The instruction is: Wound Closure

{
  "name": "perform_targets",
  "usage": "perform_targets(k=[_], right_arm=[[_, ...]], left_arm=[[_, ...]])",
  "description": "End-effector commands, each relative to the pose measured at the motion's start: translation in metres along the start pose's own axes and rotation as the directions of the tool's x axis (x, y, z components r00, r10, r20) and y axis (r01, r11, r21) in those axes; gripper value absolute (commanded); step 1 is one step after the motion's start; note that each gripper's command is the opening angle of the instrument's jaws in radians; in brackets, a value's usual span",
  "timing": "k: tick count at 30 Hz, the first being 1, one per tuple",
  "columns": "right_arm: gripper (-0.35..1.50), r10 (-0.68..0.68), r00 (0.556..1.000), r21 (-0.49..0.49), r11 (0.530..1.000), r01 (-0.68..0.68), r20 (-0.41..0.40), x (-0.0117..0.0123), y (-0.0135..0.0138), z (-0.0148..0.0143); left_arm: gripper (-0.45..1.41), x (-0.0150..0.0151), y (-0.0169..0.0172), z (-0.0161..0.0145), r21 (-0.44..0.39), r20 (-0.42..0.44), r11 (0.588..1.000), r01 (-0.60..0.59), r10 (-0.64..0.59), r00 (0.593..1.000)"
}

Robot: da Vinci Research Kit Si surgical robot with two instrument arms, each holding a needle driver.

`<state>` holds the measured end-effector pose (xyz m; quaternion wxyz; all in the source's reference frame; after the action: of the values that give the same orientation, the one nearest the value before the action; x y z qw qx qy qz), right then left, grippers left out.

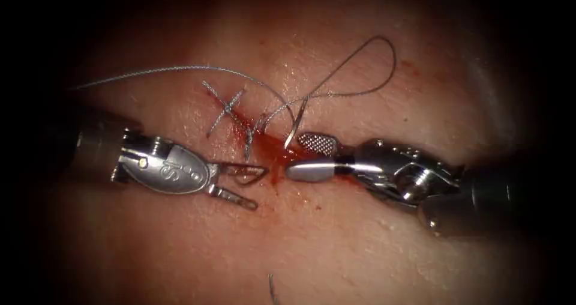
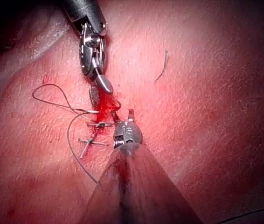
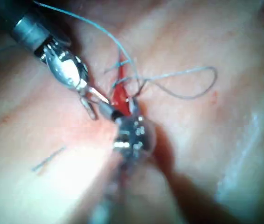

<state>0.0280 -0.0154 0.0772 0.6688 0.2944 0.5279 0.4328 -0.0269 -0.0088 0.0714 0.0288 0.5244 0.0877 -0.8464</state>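
Note:
The cut (image 1: 264, 149) runs across the tissue (image 1: 360, 251), with red fluid (image 1: 282, 158) pooled at its middle. Two stitches (image 1: 227, 105) cross it on the left. The curved needle (image 1: 297, 120) stands just right of the stitches, its lower end touching the tissue by the fluid; neither tool holds it. Thread (image 1: 384, 65) loops from it up to the right, and a long tail (image 1: 138, 72) trails left. My left tool (image 1: 261, 188) is open and holds nothing, left of the fluid. My right tool (image 1: 294, 156) is open, with nothing held, its upper jaw right beside the needle's lower end.
A short cut end of thread (image 1: 271, 287) lies on the tissue toward the near edge, also visible in the left wrist view as a loose piece (image 2: 161, 70). The right tool (image 2: 94, 60) faces the left tool's jaws (image 2: 122, 113) across the fluid. The thread loop (image 3: 192, 84) lies beyond the cut.

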Motion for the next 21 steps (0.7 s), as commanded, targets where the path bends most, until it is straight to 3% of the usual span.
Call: perform_targets(k=[1,9,16,21], right_arm=[[1.2,-0.004,1.0,0.012,1.0,0.003,0.006,-0.0018,-0.0002,0.001],[1.2,-0.031,0.999,0.02,0.999,0.03,0.039,-0.0042,0.0003,0.0007],[1.2,-0.032,0.998,-0.022,0.999,0.033,0.062,-0.0042,0.0011,-0.0012],[1.2,-0.031,0.997,-0.037,0.999,0.034,0.072,-0.0039,0.0016,-0.0018]], left_arm=[[0.17,-0.0003,0.0001,0.0007,-0.001,-0.002,1.0,0.002,-0.002,1.0],[0.24,-0.0001,-0.0003,0.0005,-0.003,-0.004,1.0,0.004,-0.004,1.0],[0.22,0.0005,-0.0006,0.0014,0.004,-0.022,1.0,0.008,-0.008,1.0],[0.14,0.0013,-0.001,0.0013,-0.006,-0.086,1.0,0.007,-0.007,0.996]])
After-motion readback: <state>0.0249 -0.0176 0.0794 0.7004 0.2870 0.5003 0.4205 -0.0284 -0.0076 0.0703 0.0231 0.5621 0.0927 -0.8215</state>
